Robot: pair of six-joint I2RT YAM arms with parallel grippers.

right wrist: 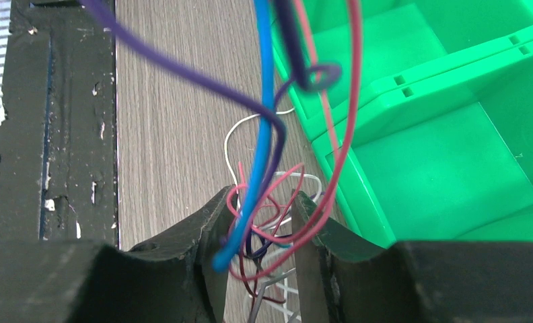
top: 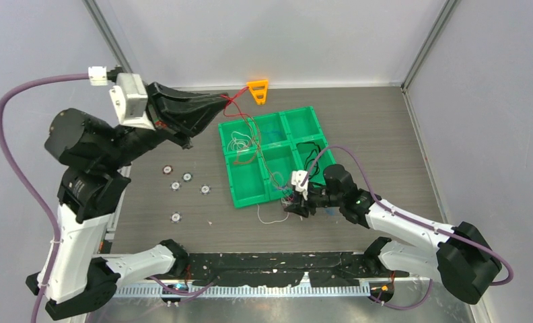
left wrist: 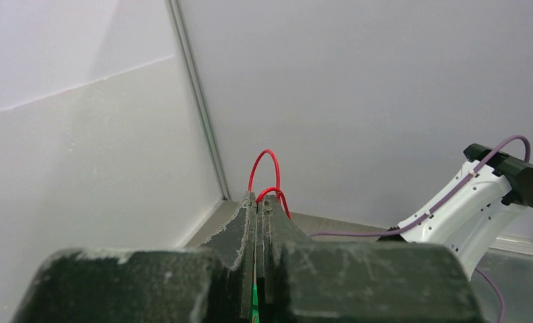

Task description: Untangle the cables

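Tug-of-war over a snarl: the left arm's fingers point(top: 223, 101), pressed together on a thin red wire point(left wrist: 266, 160), hold it high and well away from the green plastic compartment tray point(top: 225, 145), apparently to draw that strand taut and free of the rest. At the tray's near edge, low over the grey wood-grain table point(top: 385, 134), the right arm's fingers point(right wrist: 213, 222) are closed partway on the knot of thin blue, purple, red and white cables point(right wrist: 260, 168), pinching the strands between them, seemingly as an anchor against the pull. More loose wires trail across the tray's compartments, and the red wire runs from the raised fingers down into them.
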